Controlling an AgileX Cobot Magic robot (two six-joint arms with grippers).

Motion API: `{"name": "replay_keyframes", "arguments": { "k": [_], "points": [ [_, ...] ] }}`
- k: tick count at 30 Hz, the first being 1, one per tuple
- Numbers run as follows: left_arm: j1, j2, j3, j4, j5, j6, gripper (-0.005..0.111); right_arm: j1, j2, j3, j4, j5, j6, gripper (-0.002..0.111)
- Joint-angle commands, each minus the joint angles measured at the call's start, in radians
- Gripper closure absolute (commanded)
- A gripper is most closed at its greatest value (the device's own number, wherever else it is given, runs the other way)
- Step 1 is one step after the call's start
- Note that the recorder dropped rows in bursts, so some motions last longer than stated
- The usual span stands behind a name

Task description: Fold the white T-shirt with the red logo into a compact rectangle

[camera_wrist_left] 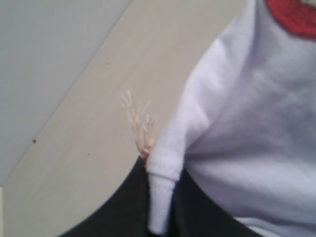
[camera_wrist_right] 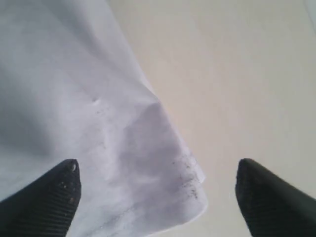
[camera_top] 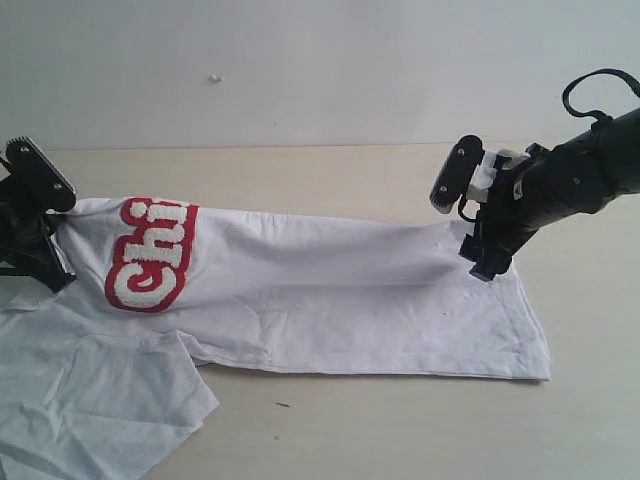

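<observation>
While left pincer (camera_wrist_left: 160,207) pinches white T-shirt (camera_top: 330,290) edge, red logo (camera_top: 150,255) just beside it, right pincer (camera_wrist_right: 157,192) hangs spread, hem corner between jaws. Advise: lower to tabletop (camera_top: 420,420), close on all layers.

Soft wrinkled cloth of white T-shirt (camera_top: 330,290), fuzzy red logo (camera_top: 150,255), matt table (camera_top: 400,420)

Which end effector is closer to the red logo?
Left. The left end effector grips the white T-shirt beside the red logo; right end effector hovers at the far hem.
</observation>
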Motion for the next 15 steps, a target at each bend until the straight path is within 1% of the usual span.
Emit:
{"name": "replay_keyframes", "arguments": {
  "k": [1,3,5,7,9,11,12,13,15],
  "points": [
    [0.012,0.004,-0.006,-0.022,-0.046,-0.001,0.107,-0.007,-0.005,-0.033,-0.009,0.011,0.003,0.025],
    [0.012,0.005,-0.006,-0.022,-0.046,-0.027,0.105,-0.007,-0.006,-0.033,-0.007,0.011,0.012,0.025],
    [0.012,0.005,-0.006,-0.022,-0.052,-0.032,0.097,-0.007,-0.006,-0.033,-0.005,0.013,0.056,0.025],
    [0.012,0.011,-0.006,-0.022,-0.057,-0.033,0.084,-0.007,-0.006,-0.033,-0.005,0.013,0.107,0.025],
    [0.012,0.017,-0.006,-0.022,-0.080,-0.056,0.065,-0.007,-0.006,-0.033,-0.005,0.013,0.141,0.025],
    [0.013,0.020,-0.006,-0.034,-0.124,-0.056,0.049,-0.005,-0.007,-0.033,-0.005,0.013,0.160,0.025],
    [0.013,0.020,-0.006,-0.058,-0.163,-0.052,0.045,-0.005,-0.007,-0.033,-0.005,0.013,0.167,0.025],
    [0.013,0.020,-0.006,-0.094,-0.208,-0.043,0.043,-0.005,-0.008,-0.033,0.001,0.013,0.167,0.025],
    [0.013,0.020,-0.006,-0.200,-0.341,-0.025,0.044,-0.005,-0.012,-0.033,0.041,0.013,0.167,0.025]
  ]
}}
